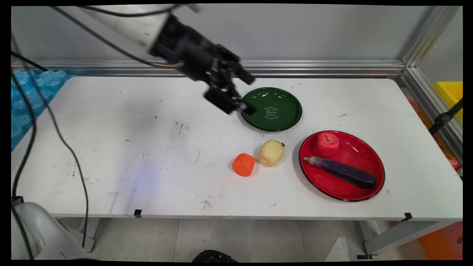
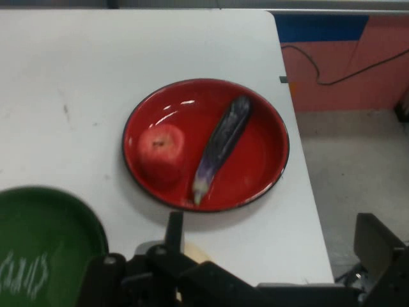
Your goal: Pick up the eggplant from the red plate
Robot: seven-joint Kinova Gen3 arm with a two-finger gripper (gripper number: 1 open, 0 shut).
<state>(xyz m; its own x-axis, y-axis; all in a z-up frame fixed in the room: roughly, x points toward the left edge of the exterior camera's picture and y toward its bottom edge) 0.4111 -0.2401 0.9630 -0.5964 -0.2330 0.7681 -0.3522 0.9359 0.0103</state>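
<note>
White and scuffed, the tabletop [image 1: 111, 147] runs back to a grey wall with an aluminium rail along its foot. Above the tabletop's far middle the black hand [image 1: 247, 92] hangs in the air, tilted down toward the right, with its fingers spread wide apart and nothing between them. It is nearest to the green plate [image 1: 284, 118], whose left rim lies just under the lower fingertip in the main view; the plate carries pale lettering and nothing else.

Nearer the front, a pale yellow pear [image 1: 271, 152] and an orange, blocky fruit or vegetable [image 1: 243, 164] lie just beside each other on the bare tabletop, the orange one to the left. Whether they touch is hard to tell.

To their right sits a red plate [image 1: 373, 162] with a dark rim. On it lie a red apple [image 1: 326, 144] at the far left side and a purple eggplant [image 1: 342, 172] set slantwise across the middle, its stem end close to the apple.
</note>
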